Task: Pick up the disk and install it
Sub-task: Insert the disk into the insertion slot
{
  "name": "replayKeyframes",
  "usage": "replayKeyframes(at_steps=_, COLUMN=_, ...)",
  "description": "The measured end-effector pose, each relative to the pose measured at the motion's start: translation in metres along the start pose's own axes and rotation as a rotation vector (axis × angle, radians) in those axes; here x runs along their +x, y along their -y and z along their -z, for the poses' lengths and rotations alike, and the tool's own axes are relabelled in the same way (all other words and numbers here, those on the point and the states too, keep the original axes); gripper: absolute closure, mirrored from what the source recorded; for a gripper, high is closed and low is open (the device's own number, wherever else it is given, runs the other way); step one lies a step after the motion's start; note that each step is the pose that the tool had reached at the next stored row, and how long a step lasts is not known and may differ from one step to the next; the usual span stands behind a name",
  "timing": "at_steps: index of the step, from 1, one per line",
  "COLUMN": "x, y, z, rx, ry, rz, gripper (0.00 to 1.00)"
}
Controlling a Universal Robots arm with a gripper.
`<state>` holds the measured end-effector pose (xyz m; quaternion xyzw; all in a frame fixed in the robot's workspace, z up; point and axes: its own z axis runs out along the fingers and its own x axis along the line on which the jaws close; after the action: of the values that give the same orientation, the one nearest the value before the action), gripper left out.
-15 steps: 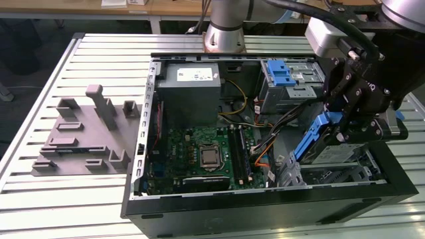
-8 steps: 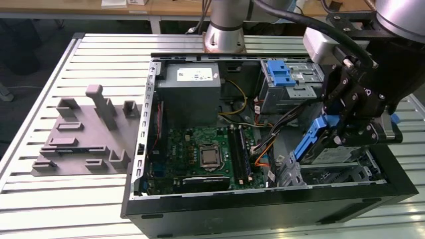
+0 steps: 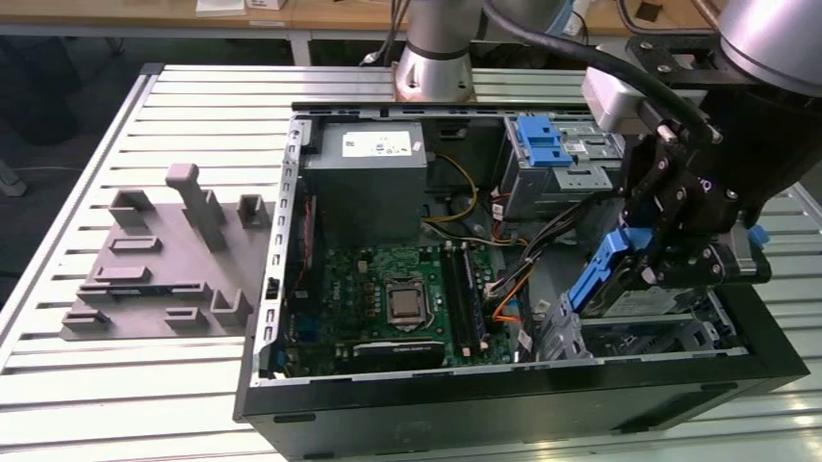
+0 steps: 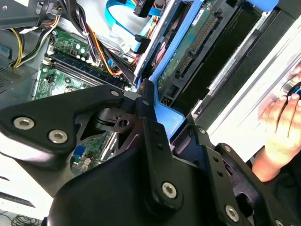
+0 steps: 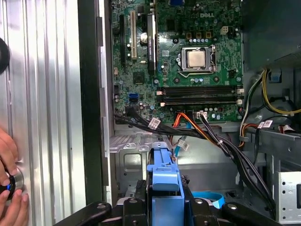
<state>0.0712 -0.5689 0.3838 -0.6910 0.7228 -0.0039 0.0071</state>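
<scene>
Gripper (image 3: 671, 262) clamped on the disk (image 3: 603, 274), its blue carrier edge between the fingers. Disk is tilted over the metal drive cage (image 3: 649, 337) at the exterior view's right of the open computer case (image 3: 514, 390). Motherboard (image 3: 385, 298) lies beside the cage, power supply (image 3: 366, 159) farther back. In the first wrist view, a person's hand (image 5: 9, 188) rests on the slatted table (image 5: 51, 94) outside the case.
</scene>
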Motion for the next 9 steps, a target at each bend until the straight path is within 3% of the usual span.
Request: replayKeyframes(at_steps=9, x=0.0001, y=-0.0001, z=-0.0057, rx=0.0, ry=0.0001, rz=0.0, gripper=0.64)
